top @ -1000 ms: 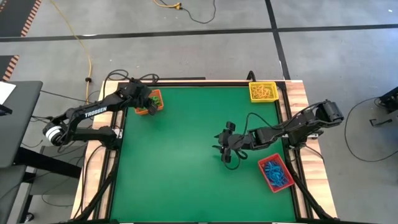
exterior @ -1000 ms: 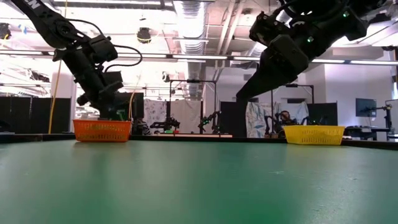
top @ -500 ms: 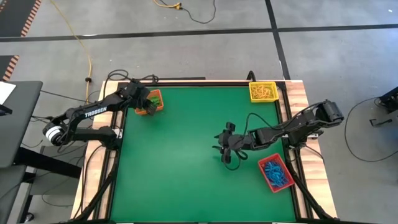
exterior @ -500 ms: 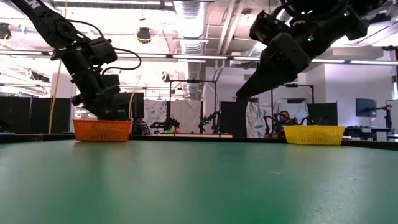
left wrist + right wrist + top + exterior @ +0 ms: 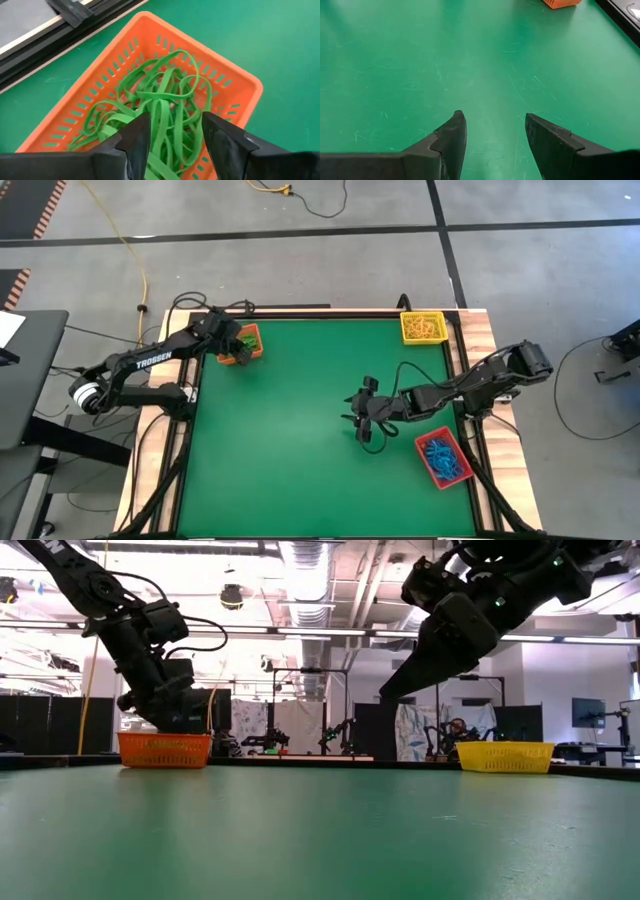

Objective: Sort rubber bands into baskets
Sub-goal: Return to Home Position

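Observation:
The orange basket [image 5: 256,332] [image 5: 165,749] stands at the table's far left and holds a heap of green rubber bands [image 5: 165,95]. My left gripper [image 5: 172,122] [image 5: 241,346] hangs open just above that heap, pointing steeply down, with bands lying below the gap between its fingers. My right gripper [image 5: 354,412] [image 5: 495,125] hangs open over bare green table right of the middle. The red basket [image 5: 428,442] with blue rubber bands [image 5: 445,460] sits near the right edge. The yellow basket [image 5: 421,337] [image 5: 505,756] with yellow bands stands at the far right corner.
The orange basket's rim [image 5: 200,55] rises around my left gripper's fingers. Open green table [image 5: 290,440] spreads between the three baskets. A black rail [image 5: 85,10] runs along the table's edge just beyond the orange basket.
My left gripper has opened over the orange basket without shifting. A green band seen at its fingertips a second ago no longer shows there in the low view.

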